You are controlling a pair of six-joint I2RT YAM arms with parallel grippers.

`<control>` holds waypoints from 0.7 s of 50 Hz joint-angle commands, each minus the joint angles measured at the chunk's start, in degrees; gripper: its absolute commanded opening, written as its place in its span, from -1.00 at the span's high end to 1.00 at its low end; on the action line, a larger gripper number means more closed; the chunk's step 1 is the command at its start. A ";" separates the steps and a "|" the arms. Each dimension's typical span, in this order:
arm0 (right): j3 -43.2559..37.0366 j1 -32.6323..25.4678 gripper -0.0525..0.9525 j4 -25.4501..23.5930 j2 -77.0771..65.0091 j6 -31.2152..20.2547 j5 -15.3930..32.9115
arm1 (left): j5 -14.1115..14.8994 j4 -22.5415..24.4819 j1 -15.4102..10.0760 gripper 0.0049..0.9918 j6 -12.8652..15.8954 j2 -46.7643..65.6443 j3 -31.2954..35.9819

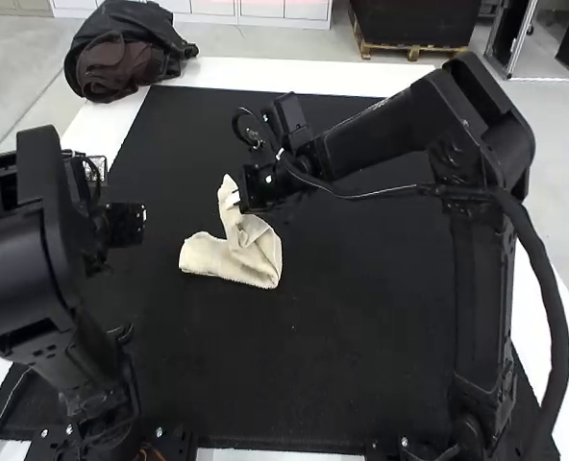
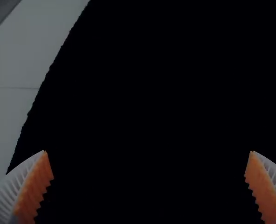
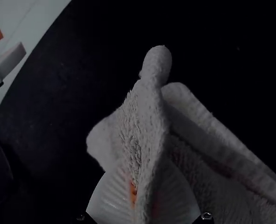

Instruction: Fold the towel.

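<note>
Over there, the right gripper (image 1: 236,200) clenches a raised bit of towel (image 1: 251,252); the left gripper's (image 1: 126,223) jaws gape wide.

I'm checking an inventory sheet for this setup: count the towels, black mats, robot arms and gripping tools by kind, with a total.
Towel: 1
Black mat: 1
Robot arms: 2 (left arm, right arm)
Gripping tools: 2 (left tool, right tool)
Total: 6
</note>
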 commanded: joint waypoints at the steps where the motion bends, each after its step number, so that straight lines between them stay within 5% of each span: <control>1: 2.77 1.88 0.94 0.65 1.29 1.10 -0.73 | 0.27 0.36 0.98 -0.95 1.60 -1.18 -0.29; 35: 11.82 5.49 0.94 0.65 9.11 2.33 -1.26 | 1.15 0.01 5.02 -0.95 3.53 -1.18 -0.38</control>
